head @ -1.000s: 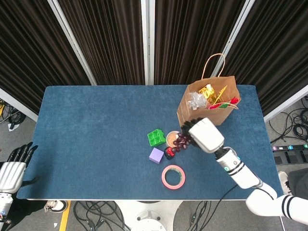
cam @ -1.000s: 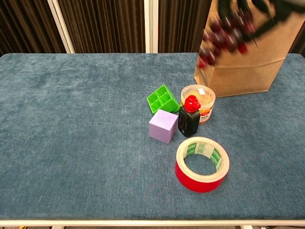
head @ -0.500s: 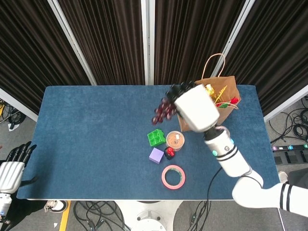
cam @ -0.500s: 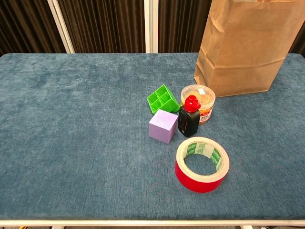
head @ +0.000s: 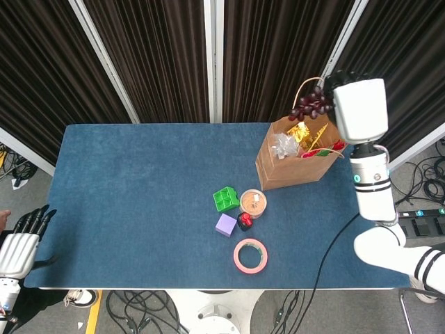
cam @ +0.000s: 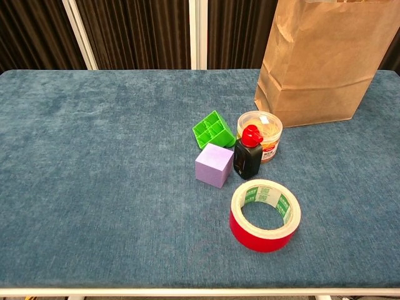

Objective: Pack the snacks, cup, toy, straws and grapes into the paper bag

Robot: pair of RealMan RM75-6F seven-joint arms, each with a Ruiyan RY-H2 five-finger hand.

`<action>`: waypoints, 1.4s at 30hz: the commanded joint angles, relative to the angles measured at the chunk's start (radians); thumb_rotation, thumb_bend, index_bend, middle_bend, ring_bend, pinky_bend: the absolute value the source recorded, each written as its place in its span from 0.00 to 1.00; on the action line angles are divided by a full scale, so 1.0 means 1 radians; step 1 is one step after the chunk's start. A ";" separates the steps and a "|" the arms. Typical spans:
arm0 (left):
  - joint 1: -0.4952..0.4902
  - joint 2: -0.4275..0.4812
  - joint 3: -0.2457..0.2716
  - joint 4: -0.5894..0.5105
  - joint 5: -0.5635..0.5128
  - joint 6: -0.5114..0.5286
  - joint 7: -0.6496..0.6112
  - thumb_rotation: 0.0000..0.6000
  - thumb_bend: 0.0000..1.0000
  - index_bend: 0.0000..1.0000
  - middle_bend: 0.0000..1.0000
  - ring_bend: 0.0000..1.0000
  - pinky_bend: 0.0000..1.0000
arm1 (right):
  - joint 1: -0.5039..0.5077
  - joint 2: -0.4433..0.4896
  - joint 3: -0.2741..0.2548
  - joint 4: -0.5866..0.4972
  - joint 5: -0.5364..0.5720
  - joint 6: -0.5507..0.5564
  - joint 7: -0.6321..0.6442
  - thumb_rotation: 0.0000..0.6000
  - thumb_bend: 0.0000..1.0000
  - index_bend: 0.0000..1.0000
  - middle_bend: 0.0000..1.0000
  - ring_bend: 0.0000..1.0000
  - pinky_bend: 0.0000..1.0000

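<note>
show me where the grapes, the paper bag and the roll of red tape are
grapes (head: 311,106), head view, middle of the bunch.
paper bag (cam: 325,69), chest view, front wall.
roll of red tape (cam: 265,215), chest view, near rim.

Brown paper bag (cam: 322,65), dark purple grapes (head: 311,106), green block (cam: 213,129), lilac cube (cam: 214,165), red tape (cam: 265,215).

The surface (cam: 94,187) is covered in matt blue cloth with a short nap. The bag (cam: 325,62) is plain brown paper, creased. The tape roll (cam: 265,214) looks glossy red; the green block (cam: 213,129) is shiny plastic.
</note>
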 commanded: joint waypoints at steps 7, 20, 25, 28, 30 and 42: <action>0.005 0.011 0.001 -0.005 -0.006 0.004 0.000 1.00 0.06 0.07 0.04 0.00 0.11 | 0.007 -0.096 -0.069 0.122 0.038 -0.065 0.071 1.00 0.36 0.84 0.70 0.60 0.71; 0.001 0.006 0.002 0.005 -0.008 -0.007 0.003 1.00 0.06 0.07 0.04 0.00 0.11 | 0.020 -0.087 -0.094 0.113 0.186 -0.175 0.027 1.00 0.00 0.40 0.37 0.17 0.23; 0.003 0.004 0.003 0.008 -0.009 -0.007 0.002 1.00 0.06 0.07 0.04 0.00 0.11 | 0.022 -0.074 -0.090 0.091 0.220 -0.184 0.040 1.00 0.00 0.31 0.28 0.06 0.14; 0.002 0.004 0.003 0.007 -0.009 -0.008 0.005 1.00 0.06 0.07 0.04 0.00 0.11 | 0.021 -0.072 -0.089 0.084 0.200 -0.169 0.064 1.00 0.00 0.31 0.27 0.06 0.14; 0.002 0.004 0.004 0.006 -0.009 -0.009 0.006 1.00 0.06 0.07 0.04 0.00 0.11 | 0.019 -0.071 -0.087 0.079 0.182 -0.156 0.082 1.00 0.00 0.31 0.28 0.07 0.14; 0.000 0.010 0.002 -0.012 -0.006 -0.003 0.008 1.00 0.06 0.07 0.04 0.00 0.11 | 0.006 -0.046 0.003 -0.057 0.053 0.015 0.236 1.00 0.01 0.31 0.29 0.09 0.15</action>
